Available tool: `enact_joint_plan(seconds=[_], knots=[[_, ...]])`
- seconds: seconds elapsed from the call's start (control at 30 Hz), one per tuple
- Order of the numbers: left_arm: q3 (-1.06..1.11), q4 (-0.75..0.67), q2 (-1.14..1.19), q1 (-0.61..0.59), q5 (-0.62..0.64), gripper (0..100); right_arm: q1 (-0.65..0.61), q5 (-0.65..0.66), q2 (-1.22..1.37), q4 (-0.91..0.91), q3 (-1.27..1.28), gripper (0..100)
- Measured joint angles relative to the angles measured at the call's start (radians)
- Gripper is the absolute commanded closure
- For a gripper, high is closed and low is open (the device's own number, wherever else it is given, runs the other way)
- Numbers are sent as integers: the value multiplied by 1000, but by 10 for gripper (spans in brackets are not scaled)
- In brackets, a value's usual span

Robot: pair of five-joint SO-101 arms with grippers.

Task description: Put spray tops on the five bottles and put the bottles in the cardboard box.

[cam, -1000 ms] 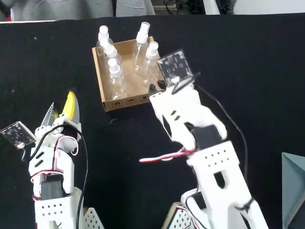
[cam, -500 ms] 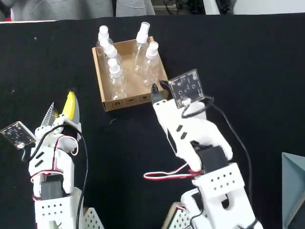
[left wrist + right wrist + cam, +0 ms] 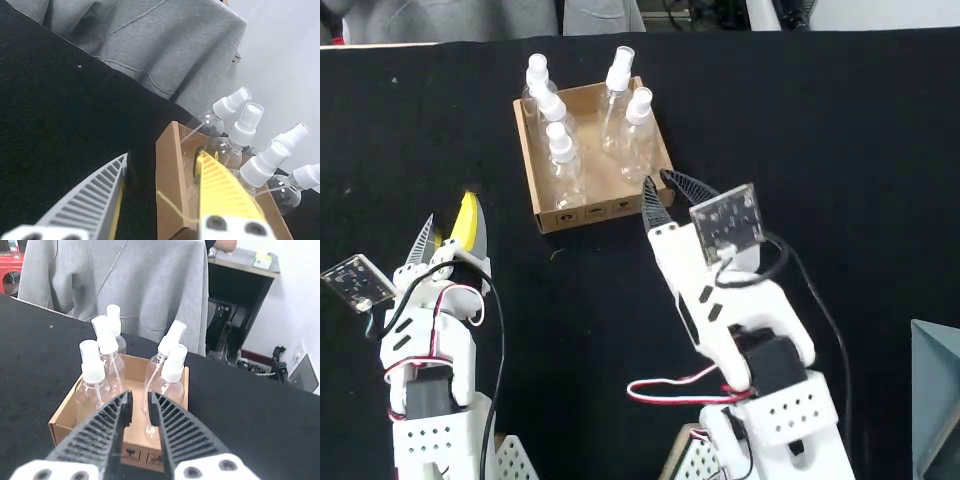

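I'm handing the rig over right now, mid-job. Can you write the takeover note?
Left end effector: open, empty, nearer than the cardboard box and to its left, apart from it.
Right end effector: closed, empty, at the box's near right corner.
Things: all five bottles stand in the box, each with a spray top.
Done: capping and boxing, as far as I can see.
Left: nothing obvious; probably just park both arms.

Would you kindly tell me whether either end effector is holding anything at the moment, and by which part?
Nothing is held: the left end effector is open and the right end effector is closed, both empty.
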Motion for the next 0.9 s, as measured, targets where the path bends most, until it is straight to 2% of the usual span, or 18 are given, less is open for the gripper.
enact_joint_plan(seconds=[0.2, 0.47, 0.9], knots=[[0, 0, 0, 0, 0, 801, 0, 0, -75, -8, 37, 987], [0, 0, 0, 0, 0, 801, 0, 0, -173, -112, 141, 987], [0, 0, 0, 0, 0, 801, 0, 5, -235, -117, 161, 987]])
